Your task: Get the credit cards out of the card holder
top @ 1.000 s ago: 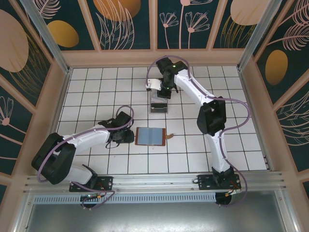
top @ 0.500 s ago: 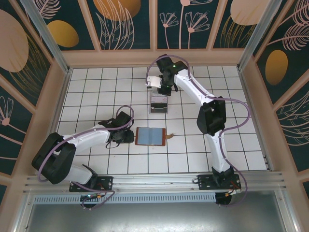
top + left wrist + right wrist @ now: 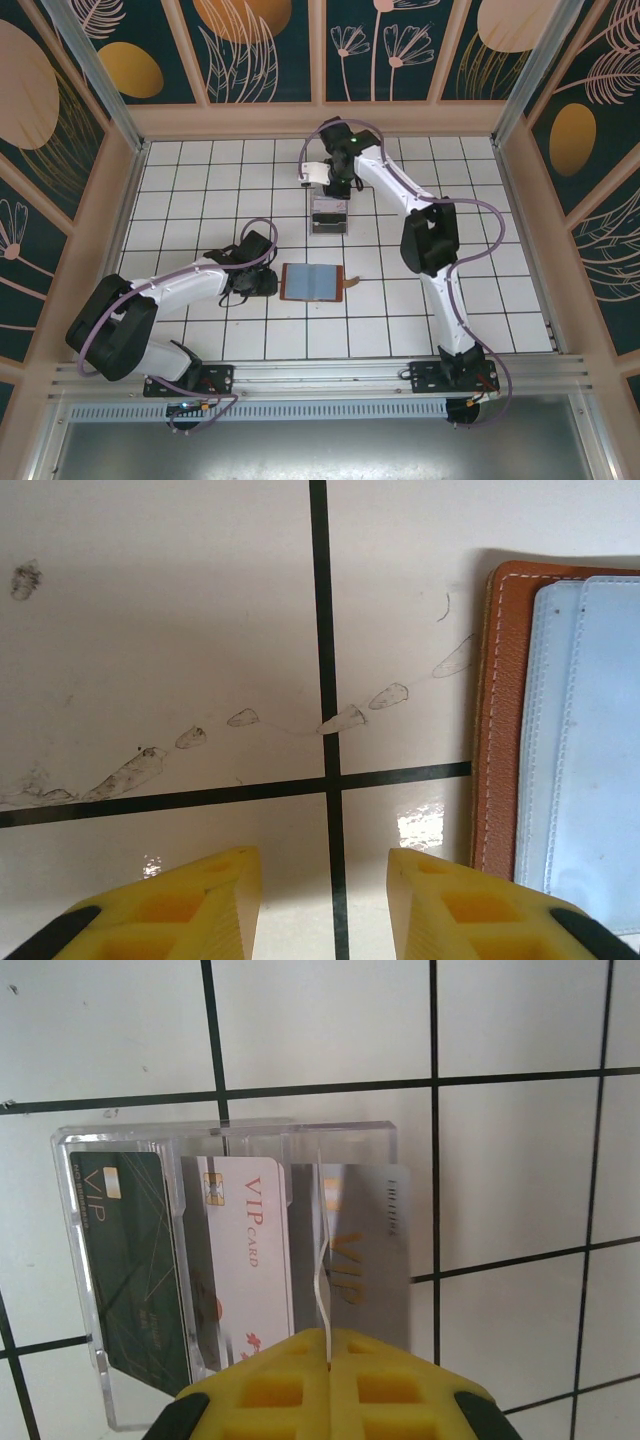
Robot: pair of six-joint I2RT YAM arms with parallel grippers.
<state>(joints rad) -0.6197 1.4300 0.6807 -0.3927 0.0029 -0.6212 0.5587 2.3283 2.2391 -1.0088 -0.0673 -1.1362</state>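
Firstly, risk at the stand: the right gripper [image 3: 328, 1338] hangs just over one end of the clear stand [image 3: 340, 1138]. I judge that a small sideways move there could knock this light stand, so that it tips or slides and what it holds spills out.
Risk at the wallet: one finger of the left gripper [image 3: 322, 865] is just beside the brown stitched edge of the card holder [image 3: 497, 710]. A push toward it would probably slide the card holder over the glossy tiles, or lift the edge and fold it.
Right gripper: jaws fully closed, pads together. A thin pale wavy line runs up from between them, and I cannot tell if it is a card seen edge-on or a part of the stand.
Left gripper: partly open, with bare tile in the gap between the yellow fingers [image 3: 200, 900]. It holds nothing, and I cannot tell whether it touches the worktop [image 3: 480, 260].
Credit cards: three credit cards stand side by side in the clear stand, near the middle of the far edge of the worktop: a dark green card [image 3: 135, 1260], a pale card [image 3: 250, 1250] and a grey card [image 3: 370, 1250].
Card holder: it lies open and flat with the pale blue lining up, about the middle of the worktop, a little toward the near edge and apart from the stand. On the lining that I can see, no card shows.
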